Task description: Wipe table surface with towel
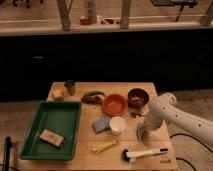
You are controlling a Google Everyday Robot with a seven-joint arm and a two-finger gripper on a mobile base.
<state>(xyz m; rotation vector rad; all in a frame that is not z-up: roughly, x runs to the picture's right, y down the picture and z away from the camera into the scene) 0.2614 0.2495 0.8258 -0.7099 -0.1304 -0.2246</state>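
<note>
Now tool pinched shut on towel, table surface right edge; white cup, brush close by.

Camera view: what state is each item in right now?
Towel: lying on the table, near its right edge.
Gripper: shut, down on the towel; grip itself hidden.
Orange bowl: upright, looks empty.
Cup: upright.
Tray: holds one brown block.
Brush: lying flat.
</note>
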